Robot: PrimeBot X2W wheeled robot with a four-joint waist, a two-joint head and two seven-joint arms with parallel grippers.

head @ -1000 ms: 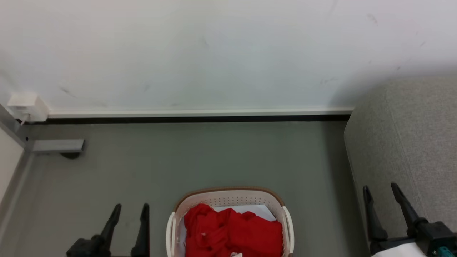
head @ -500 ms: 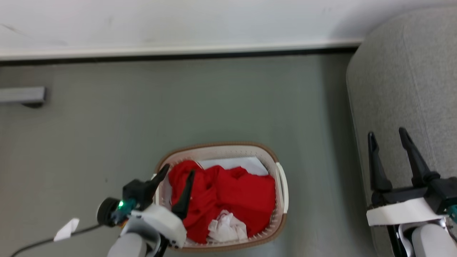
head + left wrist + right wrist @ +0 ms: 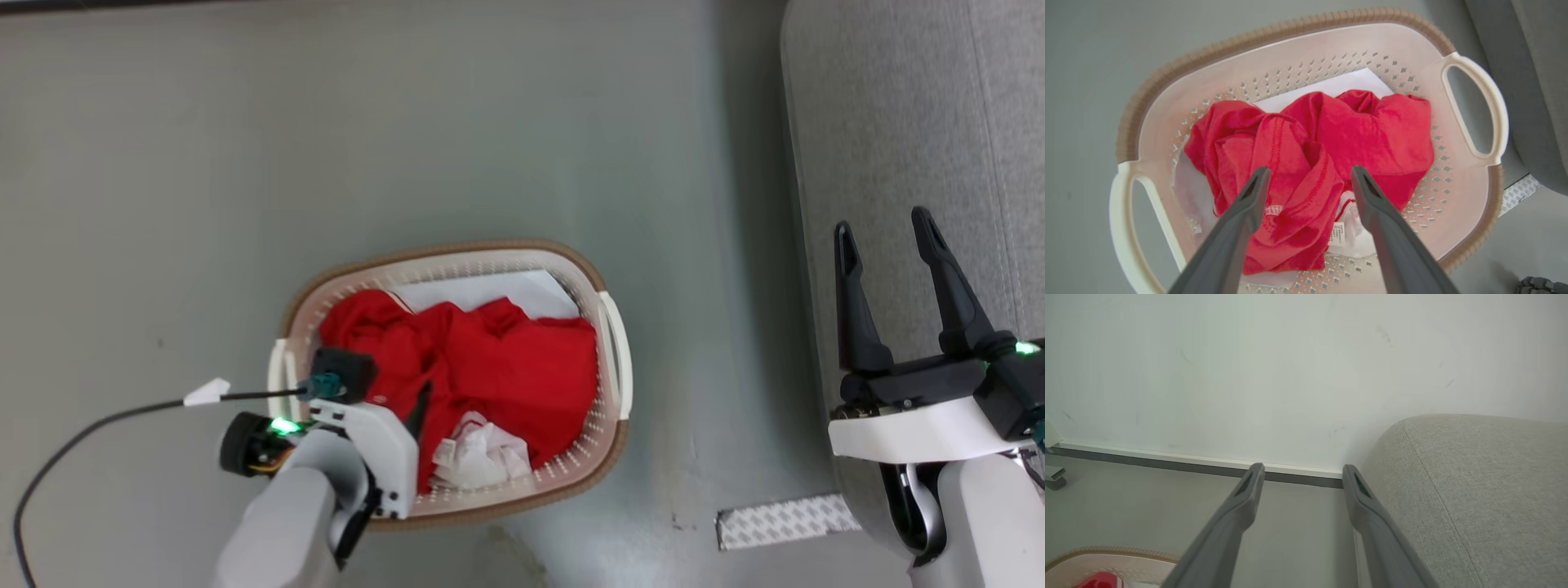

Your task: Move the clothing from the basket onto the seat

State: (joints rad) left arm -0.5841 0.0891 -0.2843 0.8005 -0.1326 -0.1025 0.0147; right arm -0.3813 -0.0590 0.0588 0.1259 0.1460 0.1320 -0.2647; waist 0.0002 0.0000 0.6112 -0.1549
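Left gripper [image 3: 1309, 169] is open, fingers spread wide, pointing down into the basket [image 3: 1274, 34]. The clothing [image 3: 1310, 134] is right under and between the fingertips, a crumpled red heap filling the middle of the basket. Can't tell if the tips touch the fabric yet; they look just above it. Nothing is held.

Right gripper [image 3: 882, 222] is also open and empty. It hangs over the near edge of the seat [image 3: 898, 122], well apart from the basket.

**Handling, as a judgement:**
- The clothing looks soft, thin, light and limp, with no stiffness.
- It should bunch up when pinched and hang in a long drape once lifted.
- It isn't fragile or slippery, but a shallow pinch may slide off.

**Where to grab:** the raised fold with the stitched hem, directly between the left fingers. It's the thickest bunched part, so closing there should catch several layers.

**Watch for:**
- A crumpled white piece [image 3: 1355, 237] with a small label [image 3: 1337, 234] sits just beside the right-hand fingertip in the left wrist view. It may be part of the clothing; can't tell.
- A flat white sheet [image 3: 1331, 85] lies under the heap, beyond the fingertips. Going too deep could catch it.
- The heap looks like more than one piece tangled together, so one lift may drag a second piece.
- A trailing drape could snag the basket rim, so the lift probably needs to go high before swinging over to the seat.
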